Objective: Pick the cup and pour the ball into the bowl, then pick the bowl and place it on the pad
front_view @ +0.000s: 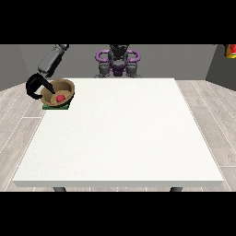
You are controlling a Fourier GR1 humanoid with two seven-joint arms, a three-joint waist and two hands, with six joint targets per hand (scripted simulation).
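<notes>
I see the bowl sitting tilted on the green pad at the table corner, red ball inside. The robot hand at the view's left curls round its rim (rigid, probably light, so the rim is the sensible hold).

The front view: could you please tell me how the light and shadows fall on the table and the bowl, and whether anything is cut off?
In the front view the white table is evenly lit with no glare; the wooden bowl on the green pad is darker inside, around the red ball; a red and yellow object is cut by the right edge.
</notes>
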